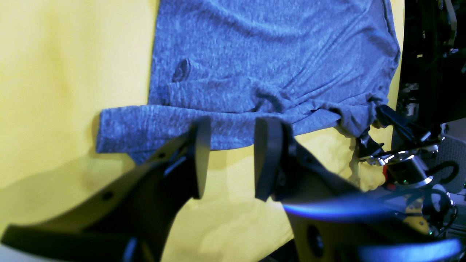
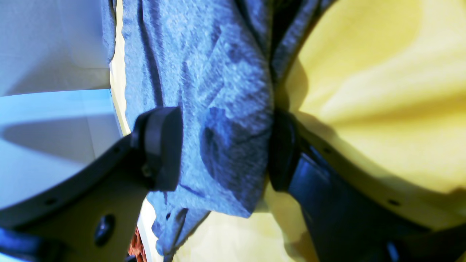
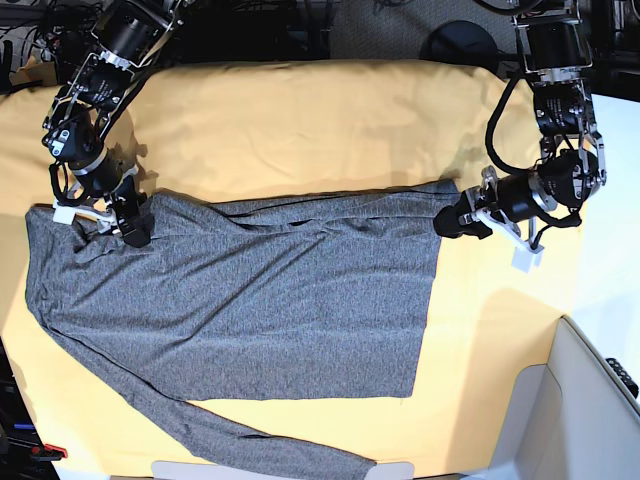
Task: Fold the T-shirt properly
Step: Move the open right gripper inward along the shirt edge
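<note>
Yellow-orange cloth (image 3: 300,125) covers the counter, and the T-shirt (image 3: 270,290) lies spread across the middle and left of the base view, one sleeve trailing along the bottom edge. At upper left, the right gripper (image 3: 128,222) sits at the shirt's top corner, its jaws spread wide with grey fabric between them. At centre right, the left gripper (image 3: 455,222) meets the shirt's upper right corner, its jaws partly apart and holding nothing.
</note>
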Tool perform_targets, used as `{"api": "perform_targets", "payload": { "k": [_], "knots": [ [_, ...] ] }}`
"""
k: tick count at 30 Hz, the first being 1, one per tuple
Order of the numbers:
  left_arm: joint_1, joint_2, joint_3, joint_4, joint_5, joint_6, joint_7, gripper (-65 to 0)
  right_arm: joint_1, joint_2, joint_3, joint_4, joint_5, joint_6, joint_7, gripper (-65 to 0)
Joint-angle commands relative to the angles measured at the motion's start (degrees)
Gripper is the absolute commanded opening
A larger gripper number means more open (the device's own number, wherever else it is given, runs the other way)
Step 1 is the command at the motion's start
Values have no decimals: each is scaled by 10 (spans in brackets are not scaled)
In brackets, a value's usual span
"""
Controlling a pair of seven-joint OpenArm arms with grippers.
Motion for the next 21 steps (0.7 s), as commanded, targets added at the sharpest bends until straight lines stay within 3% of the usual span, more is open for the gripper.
{"api": "perform_targets", "payload": {
  "k": [1,21],
  "knots": [
    [-10,-8,-4,10,-10,1,9,-441,10,-13,-13,1,20,-3,-19,-305],
    [1,-8,-4,10,-10,1,14,-441,35,-61,-61,71,21,-3,-18,-306]
  ]
}}
